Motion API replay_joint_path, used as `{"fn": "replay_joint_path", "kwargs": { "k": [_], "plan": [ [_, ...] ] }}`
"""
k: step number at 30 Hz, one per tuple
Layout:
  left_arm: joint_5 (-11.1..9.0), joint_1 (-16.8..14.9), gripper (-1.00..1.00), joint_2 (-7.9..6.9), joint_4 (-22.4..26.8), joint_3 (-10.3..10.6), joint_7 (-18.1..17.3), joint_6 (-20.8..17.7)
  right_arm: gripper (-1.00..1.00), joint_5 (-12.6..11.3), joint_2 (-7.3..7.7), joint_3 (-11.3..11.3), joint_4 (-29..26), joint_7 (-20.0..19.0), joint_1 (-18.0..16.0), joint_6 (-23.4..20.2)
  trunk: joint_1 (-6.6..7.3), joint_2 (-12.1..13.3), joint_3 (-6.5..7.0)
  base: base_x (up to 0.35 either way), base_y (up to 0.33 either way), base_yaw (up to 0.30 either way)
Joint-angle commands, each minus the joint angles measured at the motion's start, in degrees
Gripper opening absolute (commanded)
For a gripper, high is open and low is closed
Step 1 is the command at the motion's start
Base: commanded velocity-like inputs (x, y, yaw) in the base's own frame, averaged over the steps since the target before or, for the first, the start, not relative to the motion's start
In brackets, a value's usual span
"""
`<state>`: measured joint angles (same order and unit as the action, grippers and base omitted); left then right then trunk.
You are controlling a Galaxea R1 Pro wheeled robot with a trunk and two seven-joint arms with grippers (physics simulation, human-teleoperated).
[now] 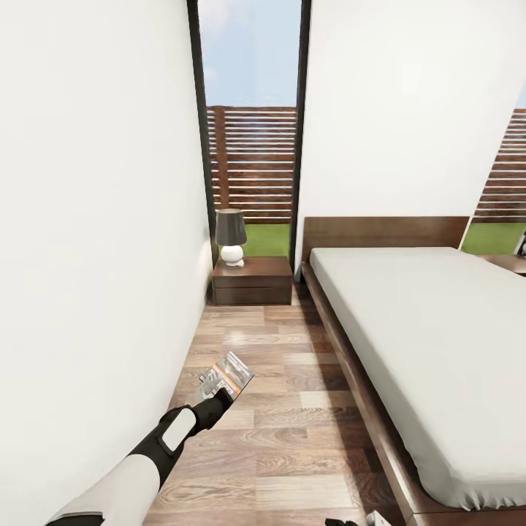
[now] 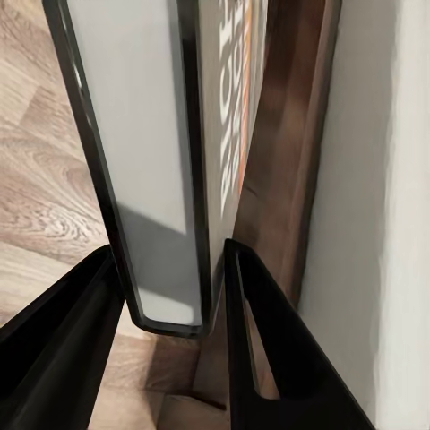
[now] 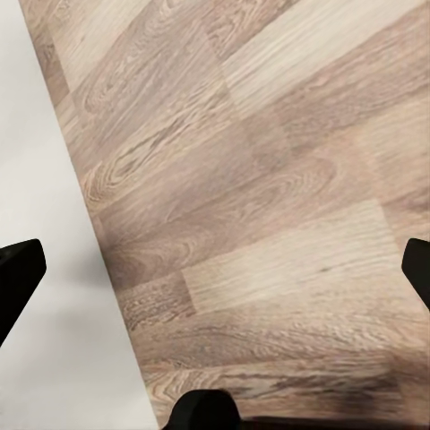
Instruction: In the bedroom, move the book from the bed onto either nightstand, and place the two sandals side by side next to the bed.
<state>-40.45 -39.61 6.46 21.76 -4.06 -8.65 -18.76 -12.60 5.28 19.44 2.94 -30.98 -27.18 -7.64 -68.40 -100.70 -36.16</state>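
Above wood-plank floor (image 1: 292, 409), left hand (image 1: 219, 398) pinches thin book (image 1: 228, 372).

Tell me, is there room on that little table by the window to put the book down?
Yes, I think so. The lamp stands at the nightstand's back left, by the wall. The top's front and right part, toward the bed, is bare. The left pincer holds the book over the floor strip between wall and bed, which looks free for passing.

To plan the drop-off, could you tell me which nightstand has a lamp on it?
The nightstand by the window, left of the bed, bears the lamp.
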Motion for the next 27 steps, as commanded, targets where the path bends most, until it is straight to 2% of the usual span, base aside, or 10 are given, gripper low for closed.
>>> {"fn": "replay_joint_path", "kwargs": {
  "k": [1,13,27],
  "plan": [
    [-0.2,0.0,-1.0,0.05,0.0,-0.4,-0.1,-0.4,1.0,-0.6,0.03,0.1,0.1,-0.2,-0.1,-0.4,0.01,0.0,-0.06,0.0,0.0,0.0],
    [-0.2,0.0,-1.0,-0.15,0.0,-0.3,-0.2,-0.4,1.0,-1.1,0.05,0.1,0.1,-0.2,0.0,-0.3,0.01,0.0,-0.06,0.015,0.0,0.0],
    [-0.2,0.0,-1.0,-0.13,0.0,-0.3,-0.2,-0.4,1.0,-1.3,0.18,0.1,0.1,-0.3,0.0,-0.2,0.01,0.0,-0.06,0.11,0.0,0.0]
  ]
}}
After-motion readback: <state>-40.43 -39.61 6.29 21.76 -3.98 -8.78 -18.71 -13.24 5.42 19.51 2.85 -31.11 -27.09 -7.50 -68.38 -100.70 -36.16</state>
